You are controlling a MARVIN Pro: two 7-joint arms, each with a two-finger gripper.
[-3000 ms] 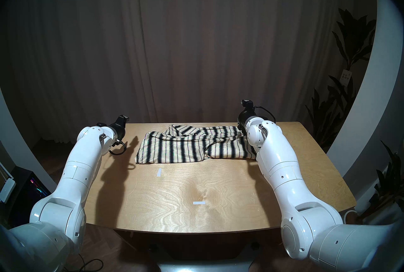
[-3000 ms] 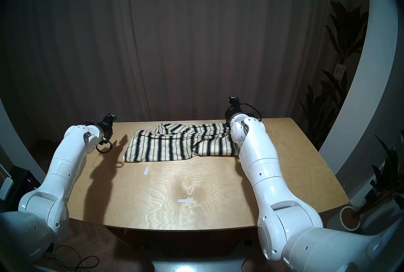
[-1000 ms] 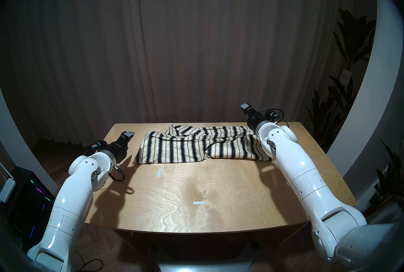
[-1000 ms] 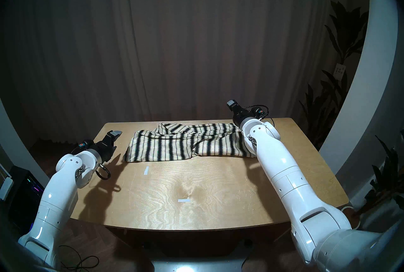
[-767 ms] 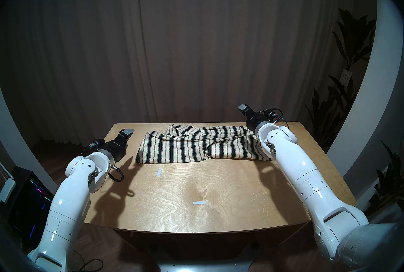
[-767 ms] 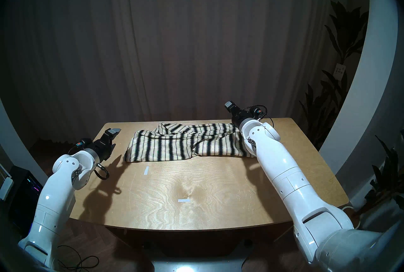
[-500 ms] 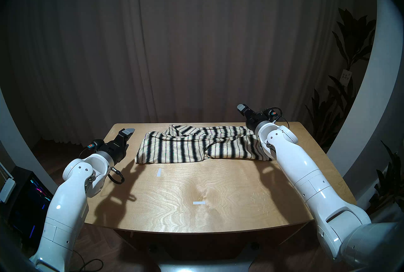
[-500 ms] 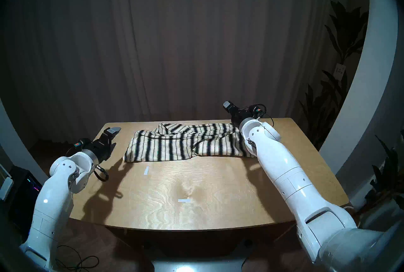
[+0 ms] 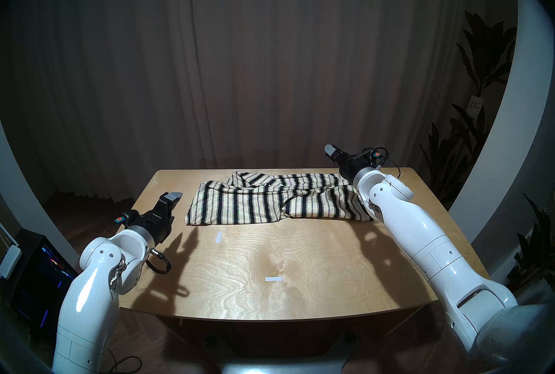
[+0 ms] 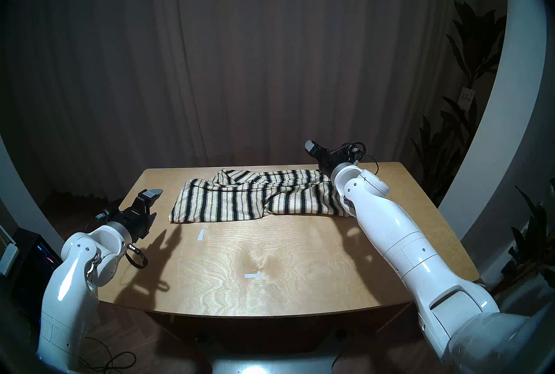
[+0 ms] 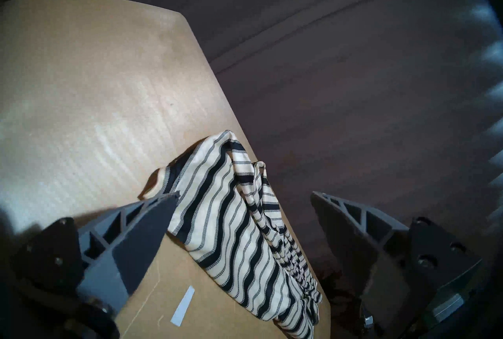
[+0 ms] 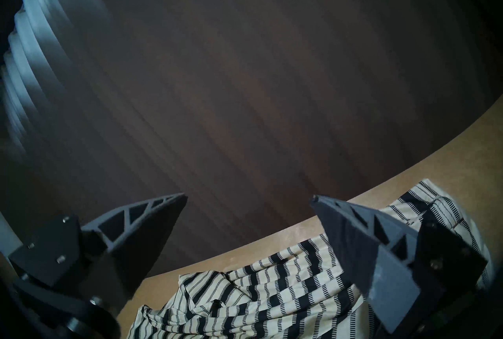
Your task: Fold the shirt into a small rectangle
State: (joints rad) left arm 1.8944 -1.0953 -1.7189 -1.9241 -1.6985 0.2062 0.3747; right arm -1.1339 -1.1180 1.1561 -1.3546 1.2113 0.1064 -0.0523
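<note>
**A:** Where does the shirt [image 9: 270, 199] lie?

**B:** Along the far edge of the surface [image 9: 300, 268], as a long, rumpled band running left to right, with loose folds bunched along its far side. It is a band, not yet a small rectangle.

**A:** And the claws?

**B:** The left claw [image 11: 243, 195] is spread wide and empty, hovering near the left edge, just beside the band's near-left corner. The right claw [image 12: 249, 197] is also wide and empty, raised above the shirt's right end near the far-right corner. Neither touches the cloth.

**A:** So which step is this?

**B:** I judge it a lining-up between folds: both claws are placed for a fresh grip.

**A:** What does the next move need?

**B:** Each claw should come down on an end of the band and pinch all the layers together. The knit looks soft, so a shallow pinch may lift only the top layer.
</note>
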